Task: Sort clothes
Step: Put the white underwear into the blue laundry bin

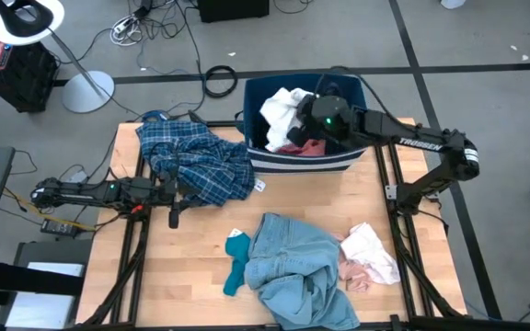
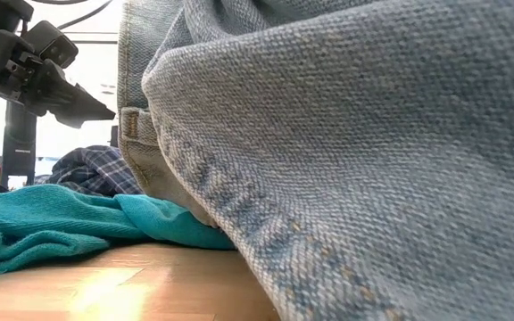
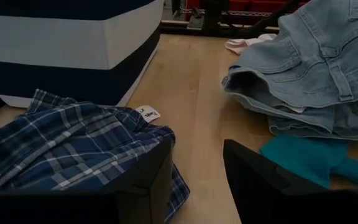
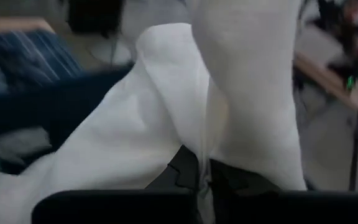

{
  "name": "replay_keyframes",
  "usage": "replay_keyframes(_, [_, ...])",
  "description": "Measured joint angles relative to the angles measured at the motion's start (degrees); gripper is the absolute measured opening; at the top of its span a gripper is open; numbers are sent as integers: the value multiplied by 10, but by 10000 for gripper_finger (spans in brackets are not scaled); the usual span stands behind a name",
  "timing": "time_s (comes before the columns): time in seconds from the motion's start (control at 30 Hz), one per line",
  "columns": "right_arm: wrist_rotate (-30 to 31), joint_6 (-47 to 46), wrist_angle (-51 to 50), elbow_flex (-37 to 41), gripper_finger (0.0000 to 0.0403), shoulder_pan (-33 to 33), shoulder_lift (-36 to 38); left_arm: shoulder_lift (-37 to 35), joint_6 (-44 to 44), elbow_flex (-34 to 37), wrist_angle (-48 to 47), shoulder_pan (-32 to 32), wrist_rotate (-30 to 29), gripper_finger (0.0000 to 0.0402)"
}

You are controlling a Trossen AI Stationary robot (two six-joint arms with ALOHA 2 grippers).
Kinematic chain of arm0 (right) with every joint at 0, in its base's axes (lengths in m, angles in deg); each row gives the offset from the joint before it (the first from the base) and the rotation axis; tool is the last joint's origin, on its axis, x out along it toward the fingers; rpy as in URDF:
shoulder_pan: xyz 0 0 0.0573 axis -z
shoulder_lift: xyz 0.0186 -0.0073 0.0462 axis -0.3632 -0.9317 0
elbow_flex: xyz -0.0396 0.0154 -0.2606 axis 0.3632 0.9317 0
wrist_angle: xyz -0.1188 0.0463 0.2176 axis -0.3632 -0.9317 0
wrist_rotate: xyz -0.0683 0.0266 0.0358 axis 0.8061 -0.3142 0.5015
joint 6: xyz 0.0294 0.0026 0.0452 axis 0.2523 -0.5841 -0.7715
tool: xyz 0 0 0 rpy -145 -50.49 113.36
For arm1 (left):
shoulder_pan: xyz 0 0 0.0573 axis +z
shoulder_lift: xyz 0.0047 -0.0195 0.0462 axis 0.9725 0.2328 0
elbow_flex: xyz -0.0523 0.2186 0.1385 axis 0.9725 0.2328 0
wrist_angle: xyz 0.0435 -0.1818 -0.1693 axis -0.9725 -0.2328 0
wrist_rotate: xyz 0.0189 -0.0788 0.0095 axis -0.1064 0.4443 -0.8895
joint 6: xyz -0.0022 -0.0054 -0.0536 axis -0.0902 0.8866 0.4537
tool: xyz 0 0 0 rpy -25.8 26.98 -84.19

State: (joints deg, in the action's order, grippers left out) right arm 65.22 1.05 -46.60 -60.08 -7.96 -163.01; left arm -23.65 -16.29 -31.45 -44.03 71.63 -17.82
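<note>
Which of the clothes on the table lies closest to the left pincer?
The blue-white plaid shirt: the open left pincer sits at its edge. The denim piece, teal sock and pink garment lie farther off.

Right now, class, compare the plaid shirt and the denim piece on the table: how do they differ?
The plaid shirt is dark blue-and-white check; the denim piece is plain light blue. The plaid shirt lies on the far side, beside the bin and the open left gripper; the denim piece lies on the near side beside the teal sock. Both lie crumpled on the table.
</note>
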Motion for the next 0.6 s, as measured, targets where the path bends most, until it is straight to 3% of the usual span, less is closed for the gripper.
replay_keyframes(0.17, [-76,-77,-79,2,12,52,0,0,0,0,0,0,0,151])
replay_keyframes(0.4, [-209,-124,-84,50,15,98,-1,0,0,0,1,0,0,151])
replay_keyframes(0.6, [-219,-137,-75,103,44,110,-1,0,0,0,1,0,0,151])
